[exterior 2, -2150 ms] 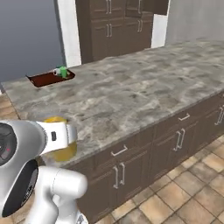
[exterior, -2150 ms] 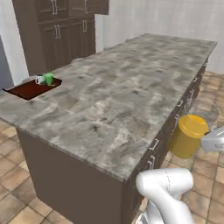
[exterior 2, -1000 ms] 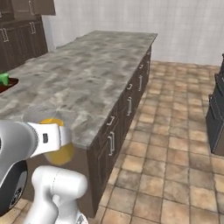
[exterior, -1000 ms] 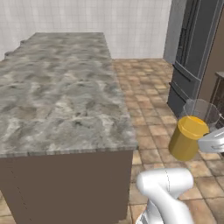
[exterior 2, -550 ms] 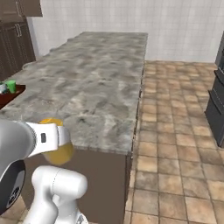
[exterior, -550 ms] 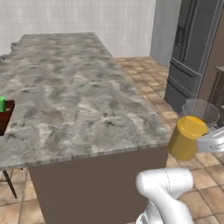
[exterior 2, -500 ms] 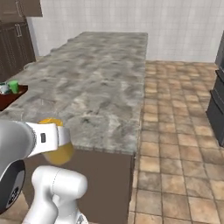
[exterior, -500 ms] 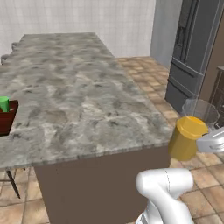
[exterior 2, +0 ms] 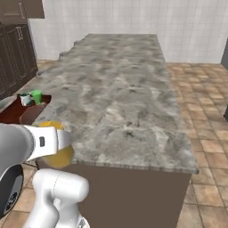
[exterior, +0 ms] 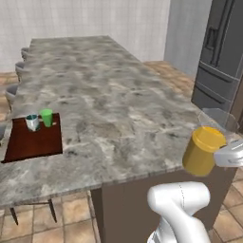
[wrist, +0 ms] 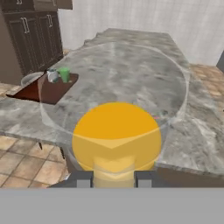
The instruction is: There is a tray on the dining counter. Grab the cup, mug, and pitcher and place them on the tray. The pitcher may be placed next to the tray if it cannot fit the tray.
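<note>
Hand view: pincer (wrist: 112,178) grips pitcher (wrist: 116,142); cup (wrist: 64,74) and mug (wrist: 53,76) occupy tray (wrist: 43,91).

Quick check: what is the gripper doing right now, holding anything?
Gripper: jaws closed on the pitcher, carried off the counter edge.

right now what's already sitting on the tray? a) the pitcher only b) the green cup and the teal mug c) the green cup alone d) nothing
b, the green cup and the teal mug stand side by side at the far end of the tray on the dining counter, while the pitcher is held off the counter's edge in the end effector.
</note>
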